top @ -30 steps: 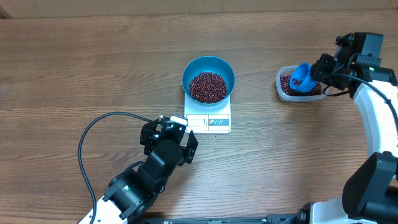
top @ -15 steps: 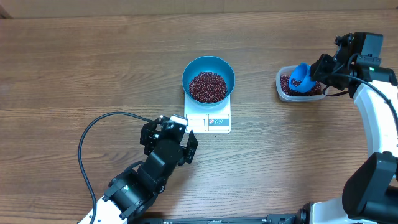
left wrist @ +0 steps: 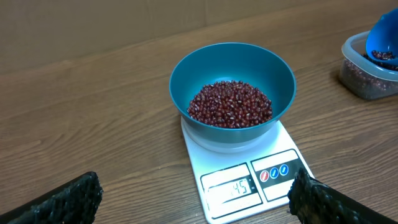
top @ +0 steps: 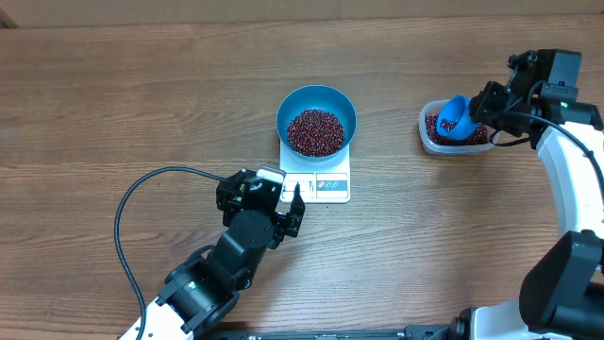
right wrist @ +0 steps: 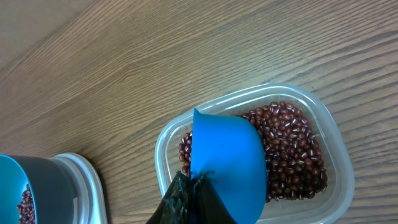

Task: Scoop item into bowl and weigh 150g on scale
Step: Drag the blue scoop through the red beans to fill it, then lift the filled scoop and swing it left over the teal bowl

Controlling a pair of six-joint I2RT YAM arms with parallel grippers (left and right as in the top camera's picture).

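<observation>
1. Left claw (top: 261, 195) spread wide, empty, just before scale (top: 330, 185) front.
2. Right claw (top: 477, 110) pinching blue scoop (top: 457, 117) handle, at bean-filled tub (top: 429, 140).
3. Beans (top: 315, 131) in bowl (top: 283, 111) atop scale, mid-desk (top: 142, 94).

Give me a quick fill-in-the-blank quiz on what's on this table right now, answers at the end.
1. The blue bowl of beans sits on the white ___.
2. The right gripper is shut on a blue ___.
3. That tool is over a clear plastic ___ holding more beans.
4. The left gripper is ___.
Answers: scale; scoop; tub; open.
</observation>
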